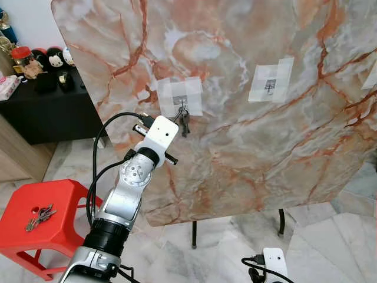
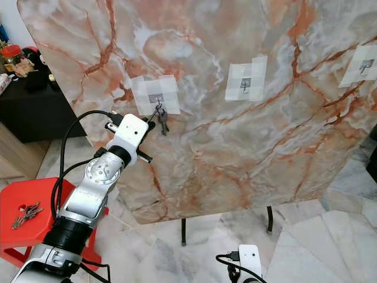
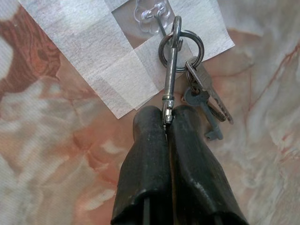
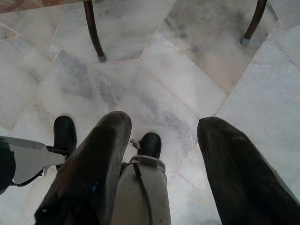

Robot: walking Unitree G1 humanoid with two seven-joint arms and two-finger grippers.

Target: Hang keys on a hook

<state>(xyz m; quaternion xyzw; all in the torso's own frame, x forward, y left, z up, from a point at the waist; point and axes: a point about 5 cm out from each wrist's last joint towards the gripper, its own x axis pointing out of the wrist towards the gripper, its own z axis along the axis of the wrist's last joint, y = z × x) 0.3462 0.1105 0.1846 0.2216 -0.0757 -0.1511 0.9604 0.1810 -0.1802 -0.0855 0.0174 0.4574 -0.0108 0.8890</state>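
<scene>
Key bunch (image 3: 201,93) hangs at the clear adhesive hook (image 3: 151,13) on the marble board (image 1: 265,147), ring apparently over the hook wire. Left gripper (image 3: 167,123) clamps the snap clip (image 3: 171,70) by its tail, likely to steer the ring on. Wrist view shows this; head views add spare keys (image 1: 39,216) on the red stool (image 1: 59,236). Right gripper (image 4: 164,131) idles over the floor, fingers apart.

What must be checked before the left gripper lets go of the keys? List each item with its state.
1. Left gripper shut on the clip: ok.
2. Key ring up at the clear hook: ok.
3. Ring actually seated over the hook: cannot tell.
4. Keys hang free against the marble board: ok.
5. Right gripper open, low over the floor: ok.
6. Second key bunch waiting on red stool: ok.
</scene>
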